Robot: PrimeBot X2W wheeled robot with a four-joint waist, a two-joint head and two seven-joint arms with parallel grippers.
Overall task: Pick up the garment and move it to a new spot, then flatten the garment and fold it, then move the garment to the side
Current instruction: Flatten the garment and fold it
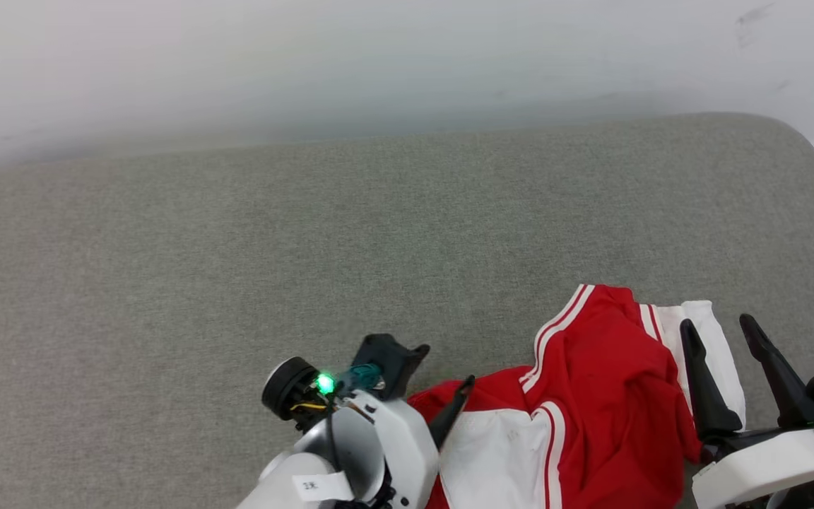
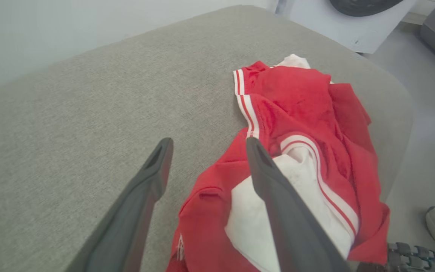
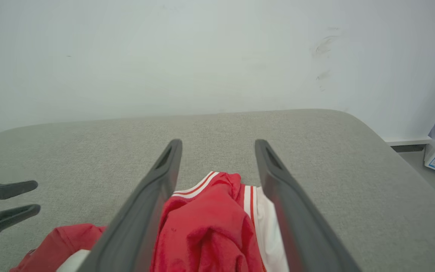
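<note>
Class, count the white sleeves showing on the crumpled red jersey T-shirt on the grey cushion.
2. One sleeve lies at the jersey T-shirt's far right edge; the other lies at its near left. Folds may hide part of each.

The head camera looks forward and down from well above the garment, which lies at the lower right of its frame on the grey fabric cushion, with a white wall beyond. The left wrist camera sits close at the garment's left side and faces across it along the left claw, toward the floor past the cushion's corner. The right wrist camera sits low, just above the garment's near part, facing the wall along the right claw; all three views share the garment's red, striped-trim hump.
</note>
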